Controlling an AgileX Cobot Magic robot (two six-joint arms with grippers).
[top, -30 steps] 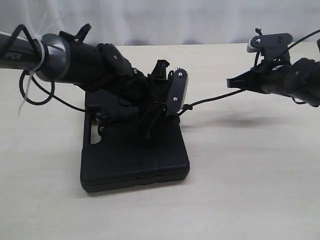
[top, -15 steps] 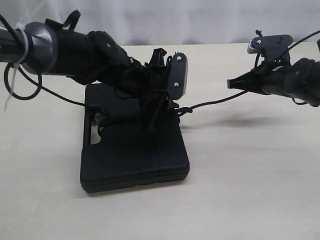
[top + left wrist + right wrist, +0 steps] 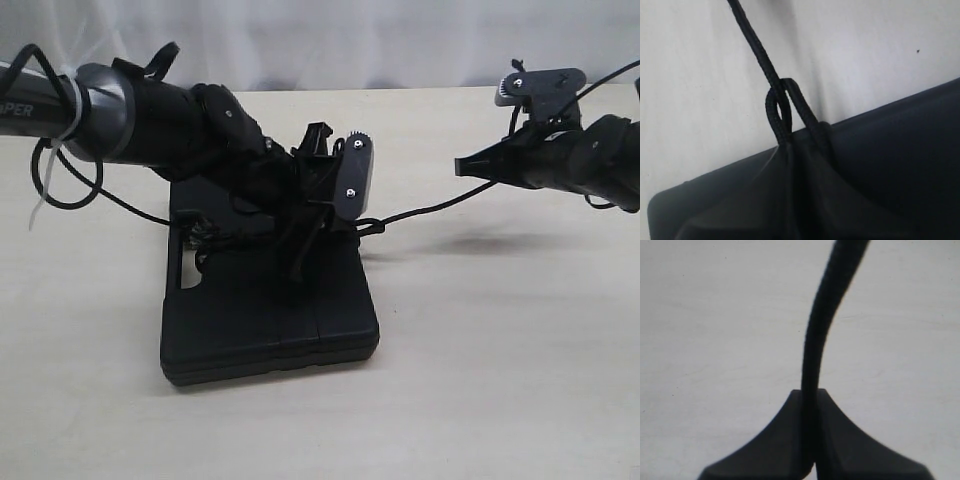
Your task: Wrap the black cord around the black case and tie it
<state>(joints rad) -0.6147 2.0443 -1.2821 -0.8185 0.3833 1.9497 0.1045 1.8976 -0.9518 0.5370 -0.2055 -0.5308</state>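
Seen from outside, the black case lies flat on the bench, nearer the left edge than the right edge. My left gripper points down over the far part of the case. The black cord runs from the case's right side up to my right gripper, which hangs in the air toward the far right corner.

My left wrist camera shows my left gripper squeezed together on the cord. The cord makes a small loop there, just beside the edge of the case.

My right wrist camera shows my right gripper pinched tight on the cord, with the bench behind it.
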